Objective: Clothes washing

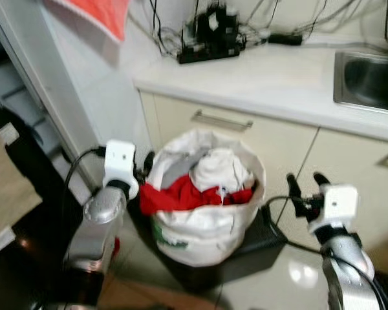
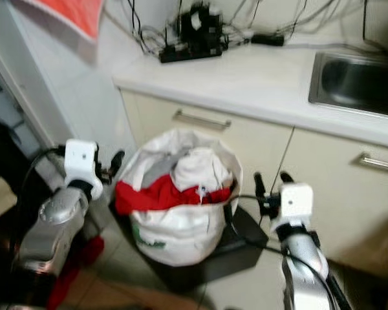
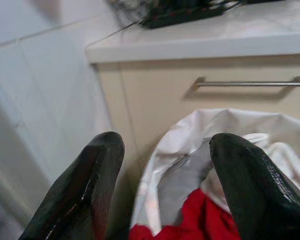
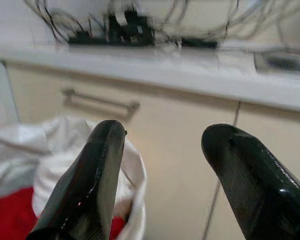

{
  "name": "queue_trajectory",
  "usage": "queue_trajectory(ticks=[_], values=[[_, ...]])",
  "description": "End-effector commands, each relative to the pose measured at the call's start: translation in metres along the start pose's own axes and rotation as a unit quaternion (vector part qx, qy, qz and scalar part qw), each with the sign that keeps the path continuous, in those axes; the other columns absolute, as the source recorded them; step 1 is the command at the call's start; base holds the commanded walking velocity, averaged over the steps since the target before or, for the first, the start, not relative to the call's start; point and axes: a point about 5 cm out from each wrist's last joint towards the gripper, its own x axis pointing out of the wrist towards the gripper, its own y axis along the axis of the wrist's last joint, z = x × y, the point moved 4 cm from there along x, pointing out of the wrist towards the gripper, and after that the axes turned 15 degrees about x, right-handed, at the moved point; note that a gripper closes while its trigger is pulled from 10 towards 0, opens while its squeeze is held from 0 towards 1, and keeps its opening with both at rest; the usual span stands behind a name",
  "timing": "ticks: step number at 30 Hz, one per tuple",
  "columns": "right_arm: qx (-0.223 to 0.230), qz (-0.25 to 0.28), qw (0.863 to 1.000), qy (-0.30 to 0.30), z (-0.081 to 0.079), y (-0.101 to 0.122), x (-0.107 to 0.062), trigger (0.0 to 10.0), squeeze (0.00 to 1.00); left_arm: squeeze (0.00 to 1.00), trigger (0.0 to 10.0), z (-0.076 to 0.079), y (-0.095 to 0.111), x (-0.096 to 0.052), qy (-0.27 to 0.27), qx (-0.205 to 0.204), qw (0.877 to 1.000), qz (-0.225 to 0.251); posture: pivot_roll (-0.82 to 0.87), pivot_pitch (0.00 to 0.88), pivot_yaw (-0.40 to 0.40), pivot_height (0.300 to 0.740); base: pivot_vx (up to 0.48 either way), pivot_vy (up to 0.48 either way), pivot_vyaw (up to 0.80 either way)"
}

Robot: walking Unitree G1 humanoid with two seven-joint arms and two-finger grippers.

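A white laundry bag (image 1: 204, 232) stands on a black base, between the left claw (image 1: 144, 169) and right claw (image 1: 304, 187).

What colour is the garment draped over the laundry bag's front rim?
Red garment, hanging over the white laundry bag; clearest in the left eye view.

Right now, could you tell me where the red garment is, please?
The red garment lies in the white laundry bag on a black base before the cabinets, draped over its left rim near the left gripper.
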Motion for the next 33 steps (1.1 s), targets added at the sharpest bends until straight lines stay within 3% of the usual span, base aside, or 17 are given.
queue_trajectory(ticks=[1, 8, 12, 16, 25, 33], values=[[0.007, -0.002, 1.000, 0.001, -0.002, 0.001, 0.002, 10.0, 0.00, 0.00, 10.0, 0.004, 0.009, 0.001, -0.001, 0.006, 1.000, 0.019, -0.17, 0.000, 0.075, 0.740, 0.000, -0.450, 0.00], [0.002, 0.006, 1.000, 0.025, -0.008, 0.011, 0.020, 10.0, 0.00, 0.00, 10.0, 0.001, 0.000, 0.002, 0.023, 0.000, 1.000, -0.005, -0.16, 0.000, 0.072, 0.740, 0.000, -0.443, 0.00], [0.000, 0.009, 1.000, 0.030, -0.009, 0.016, 0.027, 10.0, 0.00, 0.00, 10.0, -0.001, -0.001, 0.005, 0.038, 0.007, 0.999, -0.014, -0.16, 0.000, 0.069, 0.740, 0.000, 0.000, 0.00], [-0.002, 0.009, 0.999, 0.044, -0.017, 0.017, 0.031, 10.0, 0.00, 0.00, 10.0, 0.003, 0.010, 0.007, 0.030, 0.008, 0.999, 0.011, -0.17, 0.000, 0.069, 0.740, 0.000, 0.000, 0.00], [0.004, 0.003, 0.998, 0.068, -0.031, 0.014, 0.034, 10.0, 0.00, 0.00, 10.0, 0.005, 0.016, 0.010, 0.034, 0.012, 0.999, 0.015, -0.17, 0.000, 0.077, 0.740, 0.466, 0.000, 0.00], [0.000, -0.009, 0.997, 0.082, -0.032, 0.012, 0.033, 10.0, 0.00, 0.00, 10.0, 0.006, 0.014, 0.010, 0.037, 0.016, 0.999, 0.007, -0.18, 0.000, 0.080, 0.740, 0.480, 0.000, 0.00]])
